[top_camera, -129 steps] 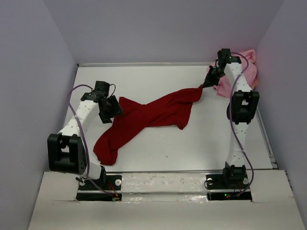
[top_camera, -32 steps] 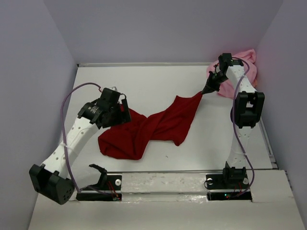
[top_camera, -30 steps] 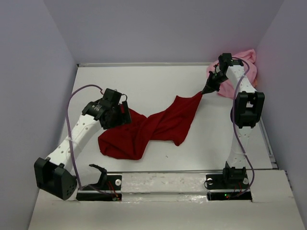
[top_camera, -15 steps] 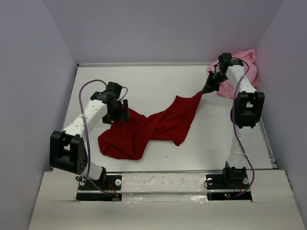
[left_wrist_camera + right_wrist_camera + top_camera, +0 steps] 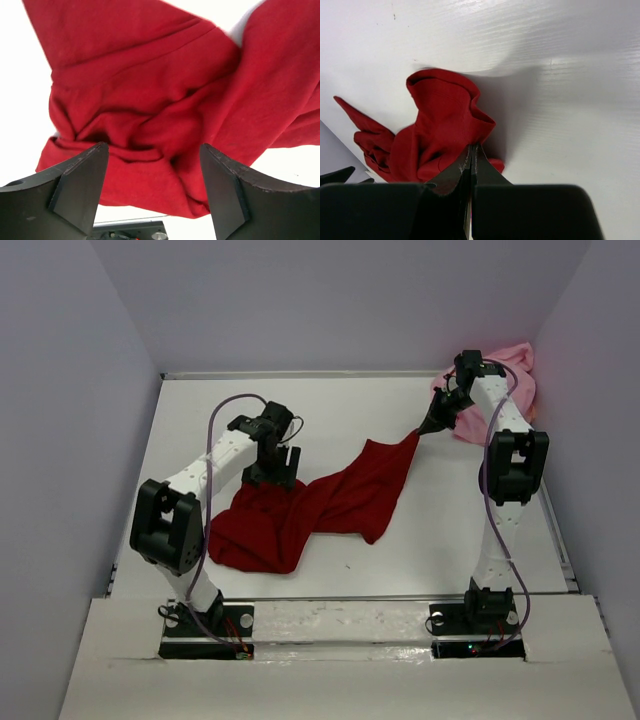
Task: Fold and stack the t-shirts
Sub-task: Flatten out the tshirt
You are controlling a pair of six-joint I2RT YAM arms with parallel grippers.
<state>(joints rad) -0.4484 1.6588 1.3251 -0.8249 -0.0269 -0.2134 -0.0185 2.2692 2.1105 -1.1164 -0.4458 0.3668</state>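
1. top view: a dark red t-shirt (image 5: 320,502) lies crumpled across the white desk (image 5: 350,410), and a pink t-shirt (image 5: 505,370) is heaped in the far right corner.
2. left wrist: the left fingers (image 5: 80,187) stand wide apart, holding nothing, over the bunched folds of the dark red t-shirt (image 5: 150,100).
3. right wrist: the right fingers (image 5: 451,179) are pinched closed on a corner of the dark red t-shirt (image 5: 445,115).

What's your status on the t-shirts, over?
Left claw open over dark red shirt. Right claw shut on its corner. Pink shirt heaped far right, untouched.
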